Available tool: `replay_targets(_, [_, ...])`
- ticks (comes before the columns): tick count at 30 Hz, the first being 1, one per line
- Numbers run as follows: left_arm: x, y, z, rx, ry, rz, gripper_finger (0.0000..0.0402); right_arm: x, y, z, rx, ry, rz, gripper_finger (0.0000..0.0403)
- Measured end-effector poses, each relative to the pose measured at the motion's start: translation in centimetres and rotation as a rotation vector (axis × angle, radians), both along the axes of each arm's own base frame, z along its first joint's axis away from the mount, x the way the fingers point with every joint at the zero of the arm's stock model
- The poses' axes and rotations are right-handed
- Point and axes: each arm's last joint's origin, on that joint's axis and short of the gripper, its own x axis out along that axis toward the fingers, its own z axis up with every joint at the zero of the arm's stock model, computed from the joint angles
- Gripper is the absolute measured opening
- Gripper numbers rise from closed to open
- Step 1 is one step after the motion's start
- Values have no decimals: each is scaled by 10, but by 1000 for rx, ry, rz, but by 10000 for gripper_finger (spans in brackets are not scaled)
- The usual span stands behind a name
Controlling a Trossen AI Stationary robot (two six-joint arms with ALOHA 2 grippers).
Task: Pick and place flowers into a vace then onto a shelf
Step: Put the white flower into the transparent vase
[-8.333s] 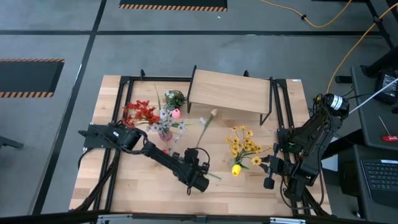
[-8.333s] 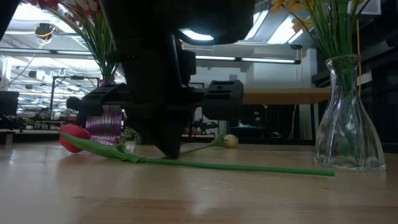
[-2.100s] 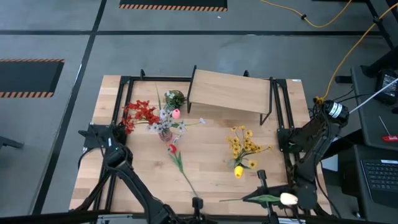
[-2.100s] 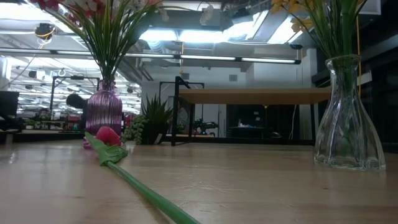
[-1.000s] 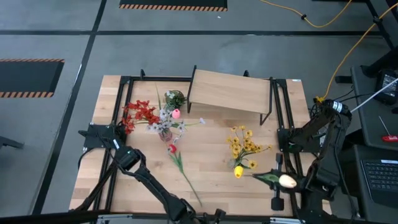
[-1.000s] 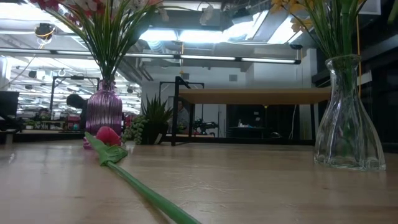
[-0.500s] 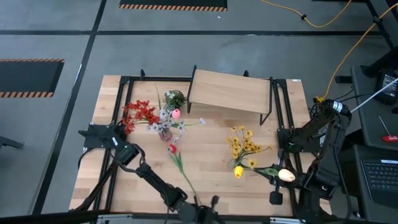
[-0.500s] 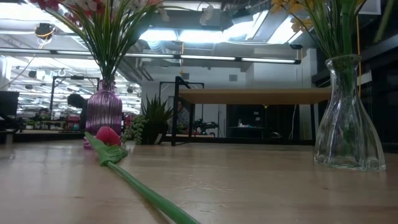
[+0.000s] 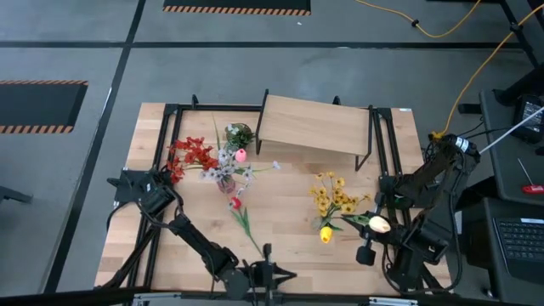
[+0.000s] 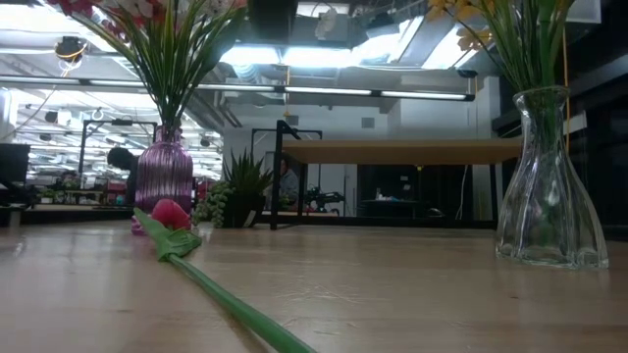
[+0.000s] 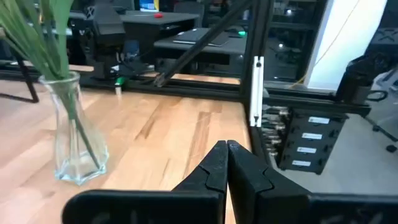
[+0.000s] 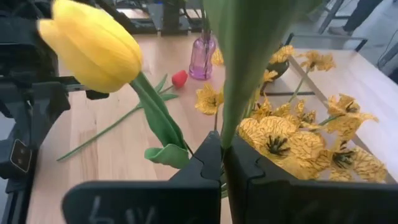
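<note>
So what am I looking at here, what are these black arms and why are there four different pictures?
It is a robot with two black arms at a wooden table, filmed by four cameras at once. One looks straight down, one sits at table height, and one rides on each wrist.

The right gripper is shut on a white tulip, holding it beside the clear vase of yellow blooms. The left gripper is shut and empty, near the table's front edge.

Also on the table: a purple vase holding red and white flowers, a red tulip lying flat, a small leafy bunch, and a wooden shelf on black legs.
</note>
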Motion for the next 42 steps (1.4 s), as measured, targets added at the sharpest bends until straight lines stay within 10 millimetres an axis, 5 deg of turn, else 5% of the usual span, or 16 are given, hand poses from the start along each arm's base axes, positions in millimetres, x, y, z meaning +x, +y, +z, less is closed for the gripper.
replay_targets(10, [-1, 2, -3, 31, 10, 6, 3, 11, -8, -11, 13, 32, -46, 0])
replay_targets(25, [-2, 1, -3, 34, 10, 3, 3, 16, -12, -61, 41, 50, -69, 0])
replay_targets(42, [-2, 1, -3, 34, 10, 2, 3, 19, -18, -91, 76, 46, -85, 0])
